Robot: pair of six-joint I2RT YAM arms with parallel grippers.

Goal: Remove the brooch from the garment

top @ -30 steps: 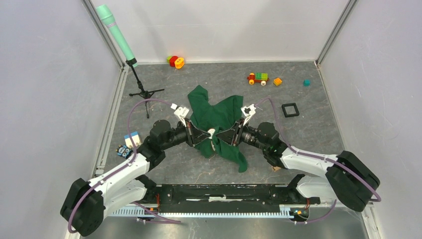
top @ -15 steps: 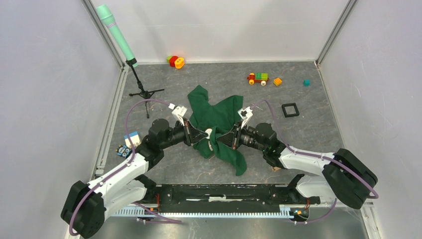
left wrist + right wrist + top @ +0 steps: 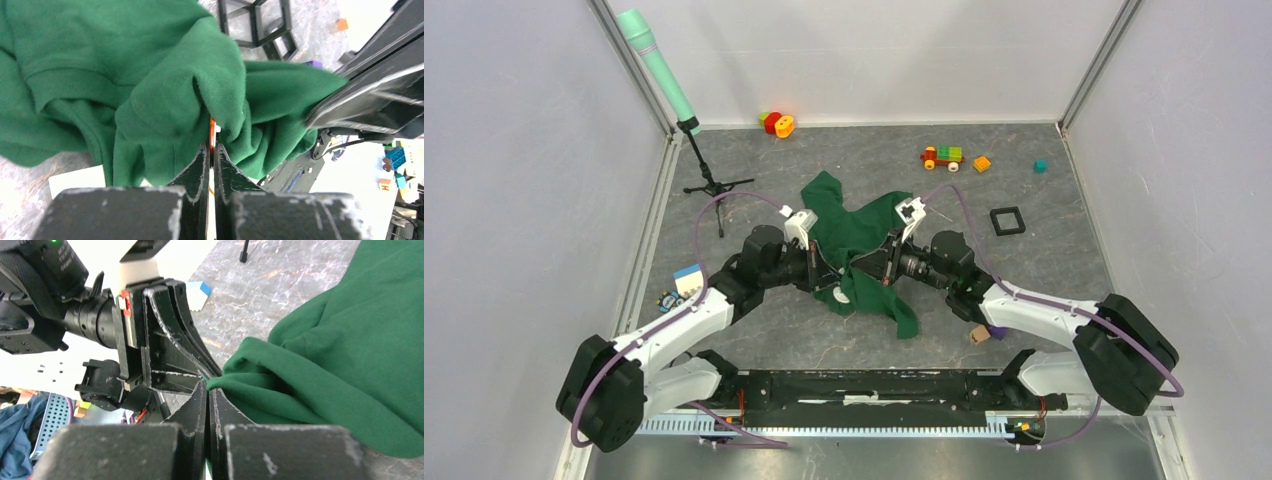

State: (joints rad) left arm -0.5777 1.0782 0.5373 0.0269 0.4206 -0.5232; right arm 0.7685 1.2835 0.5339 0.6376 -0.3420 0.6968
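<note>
The green garment (image 3: 856,232) lies bunched mid-table. A tiny white roundish brooch (image 3: 842,296) shows on the cloth just nearer than the two gripper tips. My left gripper (image 3: 832,272) comes in from the left. In its wrist view it (image 3: 212,146) is shut on a thin orange and white piece, in front of the garment. My right gripper (image 3: 866,266) comes in from the right, tip to tip with the left. In the right wrist view it (image 3: 207,386) is shut on the edge of a garment fold (image 3: 320,370).
A black square frame (image 3: 1007,220) lies right of the garment. A toy train (image 3: 942,157), orange block (image 3: 982,164) and teal cube (image 3: 1040,166) sit far right. A microphone tripod (image 3: 711,186) stands at the left, a card box (image 3: 689,279) near the left arm.
The right jaws have closed from partly open to shut. The left gripper has come lower over the garment. The white piece now shows lower on the cloth.
</note>
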